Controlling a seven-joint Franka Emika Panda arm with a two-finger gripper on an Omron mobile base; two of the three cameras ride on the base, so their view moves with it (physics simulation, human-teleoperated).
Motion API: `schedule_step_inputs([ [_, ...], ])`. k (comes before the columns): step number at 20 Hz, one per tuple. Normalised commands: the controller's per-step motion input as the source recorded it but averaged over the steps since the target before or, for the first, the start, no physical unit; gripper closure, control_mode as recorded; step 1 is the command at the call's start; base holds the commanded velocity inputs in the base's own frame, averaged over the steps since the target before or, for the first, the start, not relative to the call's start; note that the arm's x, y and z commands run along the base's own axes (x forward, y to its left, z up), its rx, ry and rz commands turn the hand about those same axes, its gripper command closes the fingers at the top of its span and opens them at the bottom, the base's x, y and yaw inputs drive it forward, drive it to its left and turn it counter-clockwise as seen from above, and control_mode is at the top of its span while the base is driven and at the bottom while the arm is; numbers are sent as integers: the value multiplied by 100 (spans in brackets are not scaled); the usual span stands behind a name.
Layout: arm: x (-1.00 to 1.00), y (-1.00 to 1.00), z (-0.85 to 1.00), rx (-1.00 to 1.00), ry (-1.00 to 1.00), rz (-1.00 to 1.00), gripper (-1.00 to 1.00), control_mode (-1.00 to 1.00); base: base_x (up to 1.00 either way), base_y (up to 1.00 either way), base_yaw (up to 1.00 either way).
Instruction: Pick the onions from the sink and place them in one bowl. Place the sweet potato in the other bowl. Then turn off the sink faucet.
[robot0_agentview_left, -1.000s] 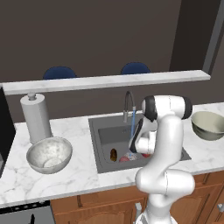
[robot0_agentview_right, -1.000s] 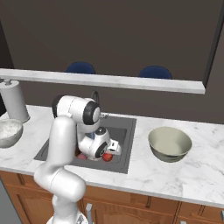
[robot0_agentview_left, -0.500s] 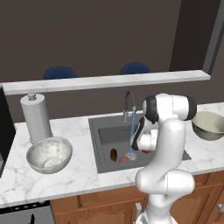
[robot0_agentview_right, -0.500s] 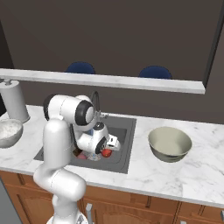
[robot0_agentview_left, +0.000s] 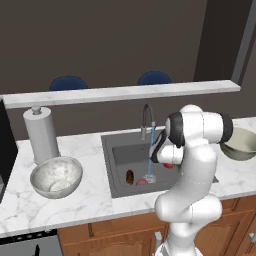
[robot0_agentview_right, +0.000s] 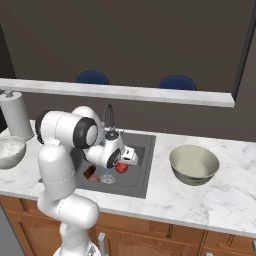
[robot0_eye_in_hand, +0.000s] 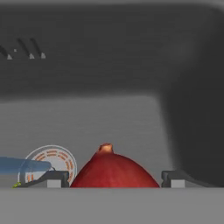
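My gripper (robot0_eye_in_hand: 113, 180) is shut on the bright red onion (robot0_eye_in_hand: 113, 171), which sits between both finger tips. From the right base view the gripper (robot0_agentview_right: 124, 163) hangs low over the sink (robot0_agentview_right: 142, 186), holding that onion (robot0_agentview_right: 121, 168) a little above the basin floor. The duller pinkish onion (robot0_agentview_left: 142, 182) and the brown sweet potato (robot0_agentview_left: 129, 176) lie on the floor beside the drain (robot0_eye_in_hand: 50, 162). Water runs from the faucet (robot0_agentview_left: 146, 116). The olive-beige bowl (robot0_agentview_right: 194, 164) stands on the counter to the right, the silvery mottled bowl (robot0_agentview_left: 56, 176) to the left.
A paper towel roll (robot0_agentview_left: 40, 134) stands behind the silvery bowl. A raised marble ledge (robot0_agentview_left: 120, 92) runs along the back of the counter, with two blue chair backs beyond it. Wooden cabinets sit below the counter front.
The gripper has risen slightly inside the sink with the bright red onion in it. The arm's upper links have swung a little. The other vegetables have not moved.
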Motion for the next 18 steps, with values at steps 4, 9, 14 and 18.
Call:
schedule_step_inputs([
  [4,0,0,65,0,1,0,100,-100,0,0,0],
  [9,0,0,64,0,2,0,100,-100,0,0,0],
  [14,-5,0,70,0,0,0,100,-100,0,0,0],
  [18,-14,0,69,0,0,0,100,-100,0,0,0],
])
